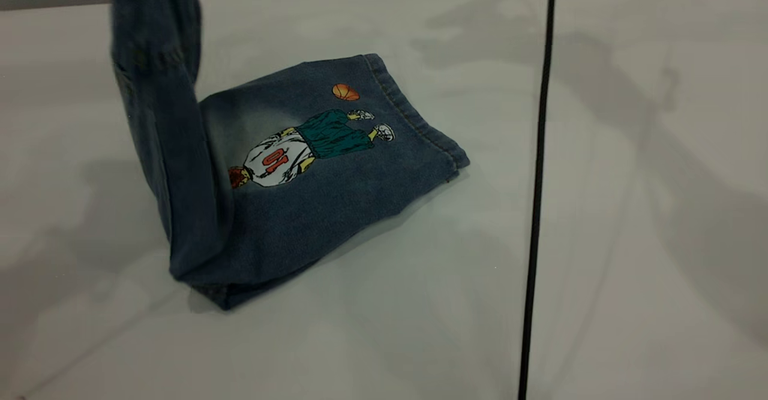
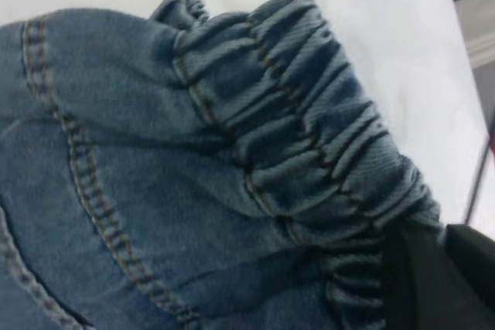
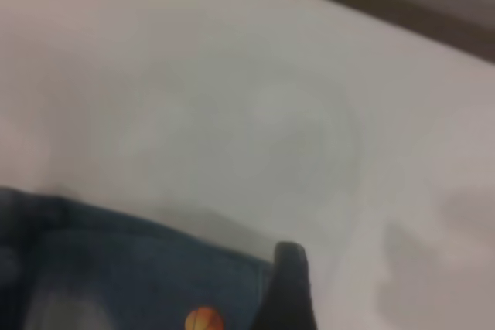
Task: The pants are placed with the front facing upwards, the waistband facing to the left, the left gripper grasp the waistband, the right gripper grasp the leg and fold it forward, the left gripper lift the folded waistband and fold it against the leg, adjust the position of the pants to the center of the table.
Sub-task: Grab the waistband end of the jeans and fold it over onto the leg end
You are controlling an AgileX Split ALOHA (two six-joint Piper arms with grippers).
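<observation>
The left hand [image 2: 433, 284] shows only as a black wedge at the gathered elastic waistband [image 2: 309, 137] in its wrist view, apparently pinching it, since that end of the pants [image 1: 312, 190] hangs lifted above the rest of the garment. The leg [image 1: 360, 148] already lies folded flat on the table [image 1: 630, 268], cartoon player and basketball facing up, so the lengthwise fold looks done. What remains, I judge, is laying the raised waistband over toward the hem, then centring the bundle. The right hand [image 3: 288, 291] hovers beyond the hem, by the basketball print (only one dark fingertip visible, so whether it is spread I cannot tell). A black cable [image 1: 537, 184] crosses the table farther from the pants.
</observation>
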